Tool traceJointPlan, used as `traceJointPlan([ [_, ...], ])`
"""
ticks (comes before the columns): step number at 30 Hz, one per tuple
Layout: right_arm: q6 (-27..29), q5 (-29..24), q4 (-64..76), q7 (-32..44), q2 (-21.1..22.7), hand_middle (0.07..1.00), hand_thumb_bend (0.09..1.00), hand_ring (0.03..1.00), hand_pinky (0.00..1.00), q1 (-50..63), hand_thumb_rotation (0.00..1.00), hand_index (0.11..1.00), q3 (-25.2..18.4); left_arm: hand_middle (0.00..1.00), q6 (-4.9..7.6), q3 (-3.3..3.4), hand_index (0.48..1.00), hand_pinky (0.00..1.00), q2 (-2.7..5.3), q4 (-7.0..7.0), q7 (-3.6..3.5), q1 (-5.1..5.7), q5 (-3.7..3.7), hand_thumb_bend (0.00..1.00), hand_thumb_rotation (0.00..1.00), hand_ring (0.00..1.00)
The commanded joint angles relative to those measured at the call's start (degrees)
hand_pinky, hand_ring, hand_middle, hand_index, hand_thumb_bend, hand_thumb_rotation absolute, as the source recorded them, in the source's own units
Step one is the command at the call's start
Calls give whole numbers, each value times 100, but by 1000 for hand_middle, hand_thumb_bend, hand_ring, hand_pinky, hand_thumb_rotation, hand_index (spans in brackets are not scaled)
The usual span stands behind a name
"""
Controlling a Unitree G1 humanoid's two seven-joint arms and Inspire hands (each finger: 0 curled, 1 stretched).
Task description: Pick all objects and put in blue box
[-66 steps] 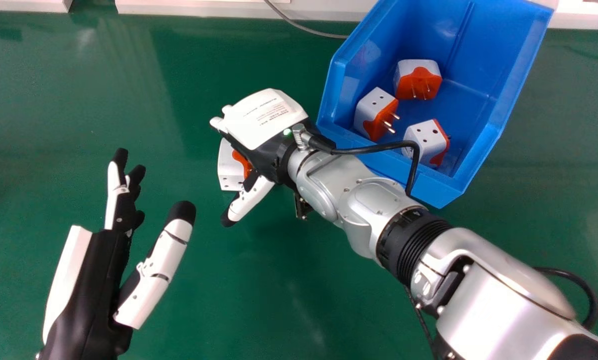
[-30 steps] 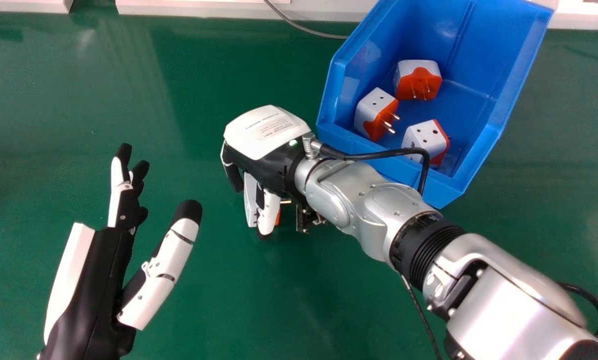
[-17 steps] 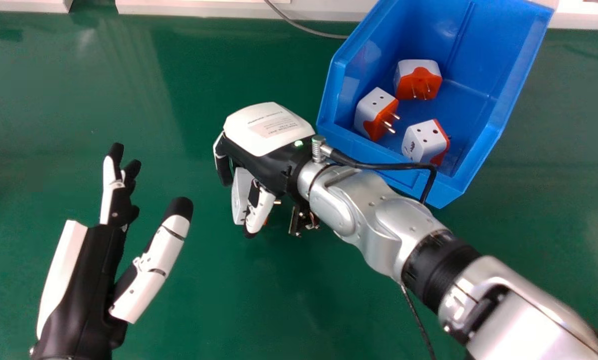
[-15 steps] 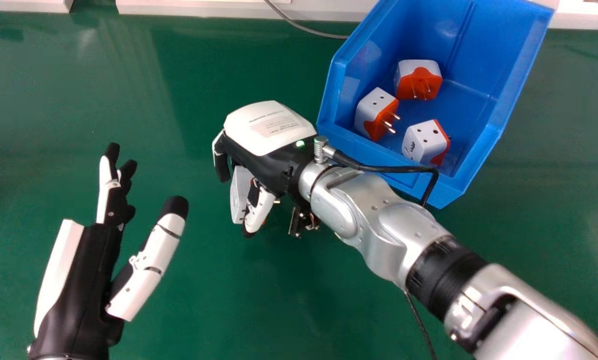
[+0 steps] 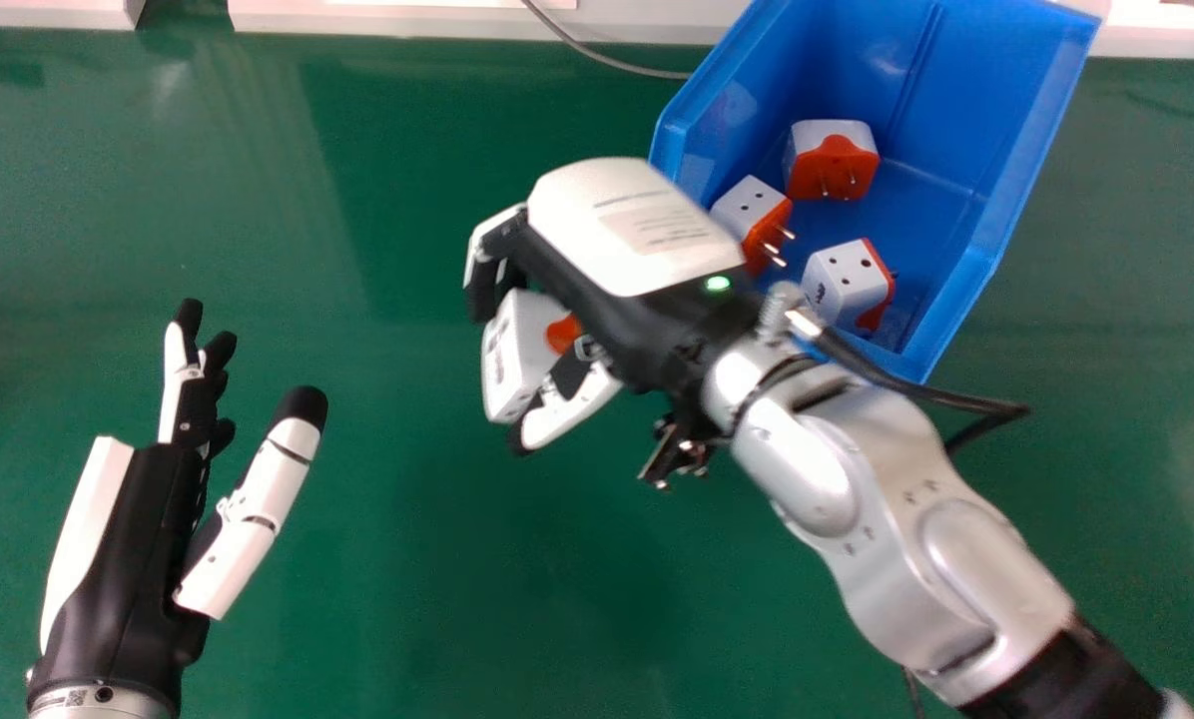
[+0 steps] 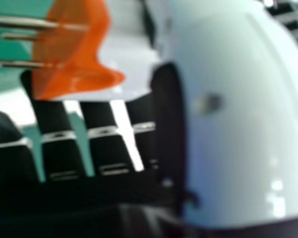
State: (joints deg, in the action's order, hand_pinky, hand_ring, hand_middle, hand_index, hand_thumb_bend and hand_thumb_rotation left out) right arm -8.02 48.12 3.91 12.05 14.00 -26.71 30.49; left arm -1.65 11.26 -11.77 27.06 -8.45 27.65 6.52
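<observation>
1. A white and orange adapter (image 5: 513, 358) is held by the right hand (image 5: 627, 225), clamped between the curled fingers and the thumb, to the left of the blue box (image 5: 991, 85).
2. In the right hand view, three metal prongs (image 6: 22, 64) are seen on the adapter's orange side; the white side is met by the thumb (image 6: 243, 114).
3. Three more adapters are contained in the box: a far one (image 5: 832, 165) with its prongs facing the near side, a left one (image 5: 750, 208) partly covered by the right hand, and a near one (image 5: 845, 285) with its socket holes turned up.
4. The box's near left part is hidden behind the right hand and wrist.
5. The left hand (image 5: 128, 559) is held at the left over the green surface (image 5: 397, 569), its fingers and thumb spread apart, with nothing grasped.
6. A grey cable (image 5: 607, 58) is seen beyond the surface's far edge and beside the box.
</observation>
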Motion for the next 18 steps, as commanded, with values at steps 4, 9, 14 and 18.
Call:
traceJointPlan([
  [4, -146, 136, 803, 1, 290, 431, 505, 302, 204, 87, 2, 531, -600, 1000, 186, 138, 1000, 967, -111, -194, -20, -155, -135, 473, 807, 1000],
  [9, -499, 460, 840, 200, 443, 427, 505, 283, 192, -168, 4, 525, -920, 1000, 351, 180, 1000, 979, -177, -449, -32, -280, -172, 451, 811, 1000],
  [14, -708, 685, 75, 92, 639, 347, 487, 262, 182, -760, 135, 483, -1118, 1000, 467, 180, 1000, 990, -193, -576, -53, -318, -256, 459, 803, 1000],
  [18, -841, 899, -865, -44, 749, 410, 484, 323, 225, -1364, 148, 485, -1066, 1000, 504, 176, 1000, 991, -227, -664, -42, -358, -223, 461, 810, 1000],
])
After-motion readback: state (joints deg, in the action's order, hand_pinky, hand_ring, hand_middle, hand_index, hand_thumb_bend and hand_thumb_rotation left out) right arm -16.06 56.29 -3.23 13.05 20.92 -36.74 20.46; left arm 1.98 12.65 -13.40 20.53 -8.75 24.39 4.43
